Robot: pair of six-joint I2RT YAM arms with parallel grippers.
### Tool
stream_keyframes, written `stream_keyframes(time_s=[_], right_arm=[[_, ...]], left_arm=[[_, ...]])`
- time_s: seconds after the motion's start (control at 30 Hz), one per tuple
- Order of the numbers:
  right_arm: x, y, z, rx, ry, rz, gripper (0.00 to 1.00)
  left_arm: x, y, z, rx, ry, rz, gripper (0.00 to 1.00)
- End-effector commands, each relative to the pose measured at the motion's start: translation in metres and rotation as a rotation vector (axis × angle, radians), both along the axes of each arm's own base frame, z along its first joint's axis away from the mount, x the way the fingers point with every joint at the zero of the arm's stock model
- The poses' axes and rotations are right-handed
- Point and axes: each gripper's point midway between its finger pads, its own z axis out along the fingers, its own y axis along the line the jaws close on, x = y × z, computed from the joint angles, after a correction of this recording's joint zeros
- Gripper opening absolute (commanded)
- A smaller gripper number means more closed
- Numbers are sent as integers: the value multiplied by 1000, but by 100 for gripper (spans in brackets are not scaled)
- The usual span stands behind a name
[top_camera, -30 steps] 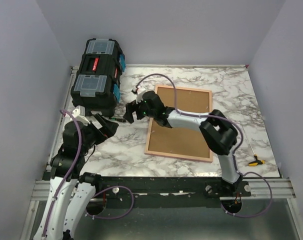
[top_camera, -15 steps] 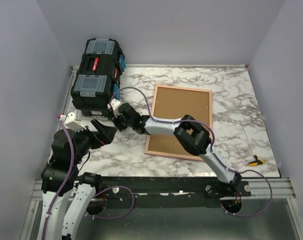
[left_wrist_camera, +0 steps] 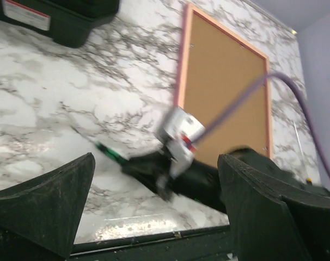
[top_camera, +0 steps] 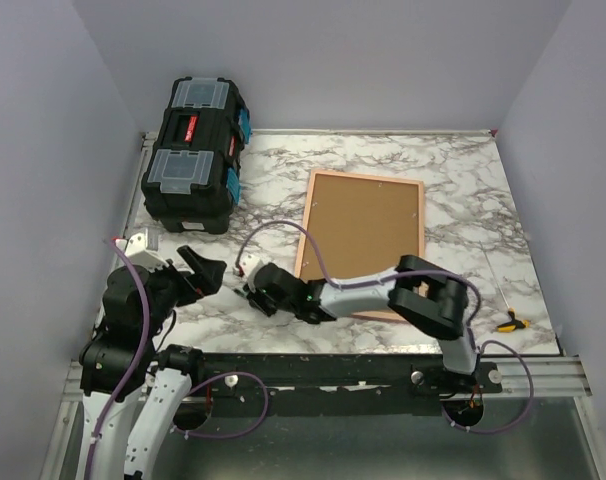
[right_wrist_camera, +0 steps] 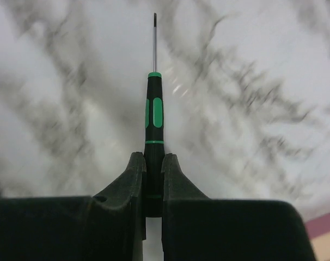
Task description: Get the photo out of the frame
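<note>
My right gripper (right_wrist_camera: pixel 152 163) pinches a green-and-black screwdriver (right_wrist_camera: pixel 153 117) by its handle, low over the near-left part of the marble table (top_camera: pixel 463 180). My left gripper (top_camera: pixel 201 268) gapes wide, holding nothing. The frame (top_camera: pixel 361 240) lies cork-back up, farther right.

screwdriver (right_wrist_camera: pixel 153 111): between the right pincer (right_wrist_camera: pixel 153 160) fingers, shaft pointing ahead over the table (top_camera: pixel 463 180)
frame (top_camera: pixel 361 243): flat on the table, behind and right of the right pincer
toolbox (top_camera: pixel 193 150): on the table, well behind the left pincer (top_camera: pixel 198 270)
left pincer: just left of the right pincer
</note>
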Motion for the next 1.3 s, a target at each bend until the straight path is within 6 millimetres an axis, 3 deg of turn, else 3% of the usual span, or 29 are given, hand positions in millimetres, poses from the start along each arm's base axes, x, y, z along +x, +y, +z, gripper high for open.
stream_keyframes(time_s=[0.0,0.07,0.17,0.23,0.33,0.5,0.67,0.83,1.07,1.27], right_arm=[[-84,-34,30,163,313,74,1],[-108,-47,57,284,403,103,1],[-122,-74,87,413,469,66,1],[-119,-95,99,475,463,-10,1],[-104,-124,103,509,401,-136,1],[-74,-161,101,471,312,-353,1],[-69,-168,112,518,279,-373,0],[-73,-155,124,569,291,-316,1],[-81,-146,134,612,324,-260,1],[-86,-140,135,639,346,-232,1]], left_arm=[[2,40,-20,103,35,206,98],[4,36,-23,72,36,201,99],[8,6,-27,-44,46,82,98],[11,-27,-34,-157,74,-61,98],[16,-77,-47,-329,103,-321,89],[21,-86,-73,-334,184,-369,92],[8,-114,-82,-450,233,-485,96],[-2,-142,-84,-579,258,-563,97],[14,-141,-83,-537,268,-450,89],[23,-150,-80,-629,301,-441,79]])
